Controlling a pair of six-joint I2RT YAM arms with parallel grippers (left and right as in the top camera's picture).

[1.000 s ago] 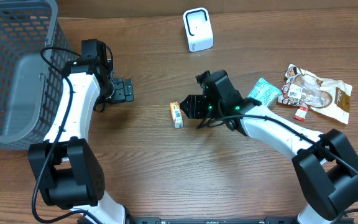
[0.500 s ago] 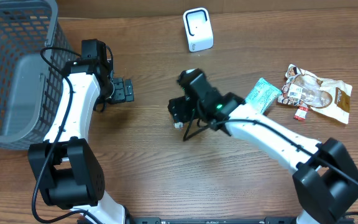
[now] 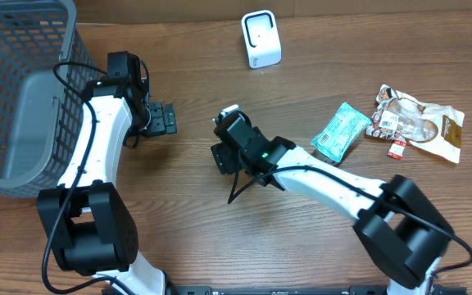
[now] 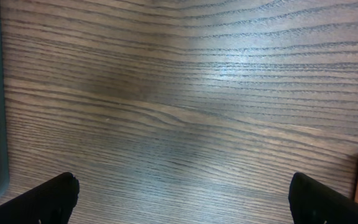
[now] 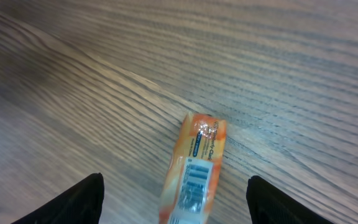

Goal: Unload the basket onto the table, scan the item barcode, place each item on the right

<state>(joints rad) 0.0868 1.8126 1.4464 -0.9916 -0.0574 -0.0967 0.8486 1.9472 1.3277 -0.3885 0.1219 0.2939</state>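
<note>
On the wooden table [image 4: 179, 93], an orange barcoded packet [image 5: 197, 168] was seen lying ungripped between the parted fingers of the right gripper [image 5: 174, 193]; the left gripper [image 4: 182, 199] was spread wide.

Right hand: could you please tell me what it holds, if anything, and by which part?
Nothing; the right hand is open, fingers clear of the orange packet.

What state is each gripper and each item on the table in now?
Orange pack: lying flat, barcode up.
Right gripper: open, fingers on either side of the pack, not touching.
Left gripper: open, empty.
Scanner: standing upright.
Teal packet: lying flat.
Snack bag: lying flat.
</note>
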